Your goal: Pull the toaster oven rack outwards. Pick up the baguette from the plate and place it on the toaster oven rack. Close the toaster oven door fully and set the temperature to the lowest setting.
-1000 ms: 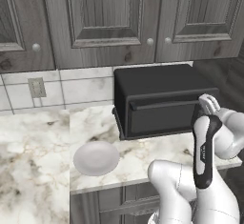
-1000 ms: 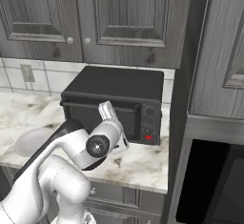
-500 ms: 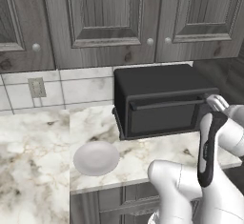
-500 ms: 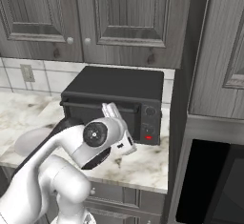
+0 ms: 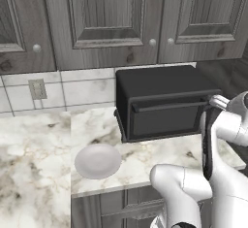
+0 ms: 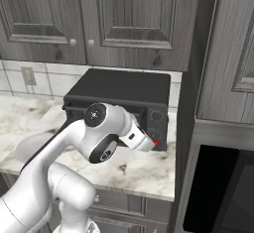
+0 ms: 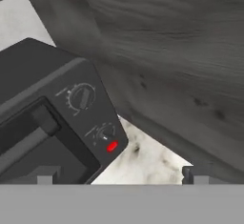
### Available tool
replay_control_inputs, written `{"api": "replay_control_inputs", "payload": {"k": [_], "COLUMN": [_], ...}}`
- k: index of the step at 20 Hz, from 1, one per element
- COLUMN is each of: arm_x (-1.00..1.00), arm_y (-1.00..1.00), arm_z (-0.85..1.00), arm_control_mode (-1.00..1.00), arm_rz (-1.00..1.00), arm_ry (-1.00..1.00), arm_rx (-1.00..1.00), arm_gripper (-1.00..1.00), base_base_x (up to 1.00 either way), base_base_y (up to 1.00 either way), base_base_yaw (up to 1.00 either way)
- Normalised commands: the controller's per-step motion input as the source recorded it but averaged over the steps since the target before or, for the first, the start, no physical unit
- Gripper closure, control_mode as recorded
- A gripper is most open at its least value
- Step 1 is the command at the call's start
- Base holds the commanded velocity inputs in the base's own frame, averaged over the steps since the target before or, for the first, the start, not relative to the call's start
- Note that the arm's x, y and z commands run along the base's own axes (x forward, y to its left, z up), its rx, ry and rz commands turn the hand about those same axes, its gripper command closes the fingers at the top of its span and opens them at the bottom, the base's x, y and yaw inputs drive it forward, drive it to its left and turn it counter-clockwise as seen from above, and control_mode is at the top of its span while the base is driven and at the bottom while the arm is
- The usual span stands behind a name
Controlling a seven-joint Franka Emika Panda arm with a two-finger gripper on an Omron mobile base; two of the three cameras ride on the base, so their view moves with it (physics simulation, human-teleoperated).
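End effector (image 7: 116,175), jaws wide and empty, near the oven's (image 5: 162,101) right control panel. Matte black box oven, door (image 5: 167,118) shut, long axis left to right along the surface (image 5: 140,156), front facing the robot. White plate (image 5: 97,160) lies left of it.

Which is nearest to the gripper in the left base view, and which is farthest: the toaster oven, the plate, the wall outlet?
1. The toaster oven, beside the gripper at the right.
2. The plate, on the counter, left of the oven.
3. The wall outlet, far left on the tiles.
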Motion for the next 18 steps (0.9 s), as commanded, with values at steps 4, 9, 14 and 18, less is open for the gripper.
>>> {"api": "replay_control_inputs", "payload": {"k": [4, 9, 14, 18], "arm_x": [0.00, 0.00, 0.01, 0.00], "arm_y": [-0.32, -0.33, -0.14, 0.00], "arm_z": [-0.27, -0.06, 0.00, 0.00], "arm_control_mode": [-1.00, -1.00, -1.00, -1.00], "arm_rz": [0.11, 0.27, 0.23, 0.08], "arm_ry": [-0.05, 0.00, 0.00, 0.00], "arm_rx": [-0.11, -0.01, 0.02, 0.00], "arm_gripper": [-1.00, -1.00, -1.00, -1.00], "base_base_x": [0.00, 0.00, 0.00, 0.00], "base_base_y": [0.00, 0.00, 0.00, 0.00], "base_base_yaw": [0.00, 0.00, 0.00, 0.00]}}
